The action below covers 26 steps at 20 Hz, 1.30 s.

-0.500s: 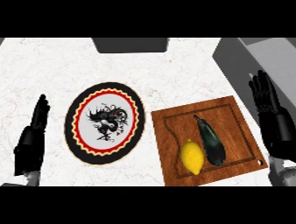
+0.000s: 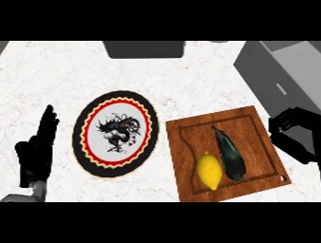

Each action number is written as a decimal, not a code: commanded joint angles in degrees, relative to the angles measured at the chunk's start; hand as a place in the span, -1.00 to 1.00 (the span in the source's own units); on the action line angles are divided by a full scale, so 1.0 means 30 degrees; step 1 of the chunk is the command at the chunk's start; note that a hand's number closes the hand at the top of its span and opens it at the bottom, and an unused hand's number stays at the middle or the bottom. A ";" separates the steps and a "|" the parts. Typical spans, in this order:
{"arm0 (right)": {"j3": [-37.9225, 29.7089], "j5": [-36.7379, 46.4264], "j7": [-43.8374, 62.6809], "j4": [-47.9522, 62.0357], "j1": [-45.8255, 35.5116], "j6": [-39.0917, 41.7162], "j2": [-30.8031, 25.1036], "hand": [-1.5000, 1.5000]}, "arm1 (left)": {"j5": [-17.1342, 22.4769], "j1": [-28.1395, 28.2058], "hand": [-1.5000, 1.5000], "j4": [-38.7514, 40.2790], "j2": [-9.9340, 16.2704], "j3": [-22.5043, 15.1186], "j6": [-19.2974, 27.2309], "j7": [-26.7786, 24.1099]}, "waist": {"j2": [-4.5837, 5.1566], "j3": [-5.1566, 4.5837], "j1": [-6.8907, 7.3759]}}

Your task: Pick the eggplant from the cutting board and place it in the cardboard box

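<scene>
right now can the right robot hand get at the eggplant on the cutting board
Probably yes. The right robot hand hangs just off the cutting board's right edge, and the eggplant lies uncovered; the lemon sits on its far side, out of the way.

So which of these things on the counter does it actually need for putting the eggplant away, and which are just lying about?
Needed for the job:
eggplant
cutting board it lies on
cardboard box at the right
right hand, fingers curled, beside the board

Just lying about:
lemon on the same board
patterned plate
left hand, resting open at the left
</scene>
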 commanded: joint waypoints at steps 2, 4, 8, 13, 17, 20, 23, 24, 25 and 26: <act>0.0596 0.4259 0.4229 -0.2587 0.2111 -0.2969 -0.1083 -1.00 | 0.0848 0.0256 0.00 0.1061 -0.0431 0.0284 -0.0747 0.0205 | -0.0194 0.0167 -0.0223; 0.1080 0.6045 0.5559 -0.3490 0.2458 -0.2680 -0.1686 -1.00 | 0.0427 -0.0755 0.00 0.1168 -0.0587 0.0169 -0.0542 0.0605 | -0.0137 0.0208 -0.0042; 0.1641 0.6841 1.1475 -0.7484 0.1868 0.1060 -0.3629 -1.00 | 0.0881 -0.1294 0.00 0.1802 -0.0310 0.0890 -0.1044 0.0669 | -0.0126 0.0175 0.0017; 0.0585 0.3764 1.5834 -0.8557 -0.0195 0.5910 -0.5190 -1.00 | 0.0389 -0.2088 0.00 0.2002 -0.1243 0.0274 -0.0633 0.0866 | -0.0056 0.0210 0.0394; 0.0816 0.1472 1.9842 -0.9679 -0.2613 0.8420 -0.4934 -1.00 | 0.0947 -0.1795 0.00 0.2803 -0.0836 0.0981 -0.1703 0.0119 | -0.0036 0.0194 0.0522; 0.2046 0.1394 1.9912 -0.7405 -0.4301 0.9248 -0.4058 -1.00 | 0.0870 -0.1920 0.00 0.2268 -0.0503 0.1020 -0.1949 0.0674 | -0.0017 0.0224 0.0758; 0.2008 -0.0298 2.1151 -0.6589 -0.5574 1.0268 -0.4054 -1.00 | 0.0580 -0.1637 0.00 0.2562 -0.0875 0.0823 -0.1853 -0.0043 | 0.0006 0.0209 0.0851; 0.3011 0.0141 2.1457 -0.5877 -0.6265 1.0098 -0.3382 -1.00 | 0.0288 -0.1971 0.00 0.2270 -0.1295 0.0358 -0.1508 0.0352 | 0.0031 0.0208 0.0997; 0.3500 0.0205 2.2498 -0.6622 -0.6414 1.0074 -0.3173 -1.00 | 0.0336 -0.1975 0.00 0.2748 -0.1401 0.0611 -0.1455 -0.0007 | -0.0011 0.0198 0.0816; 0.3497 -0.0002 2.2227 -0.6216 -0.6234 1.0292 -0.3401 -1.00 | 0.0094 -0.1987 0.00 0.3511 -0.1533 0.0668 -0.1308 -0.0541 | 0.0005 0.0197 0.0681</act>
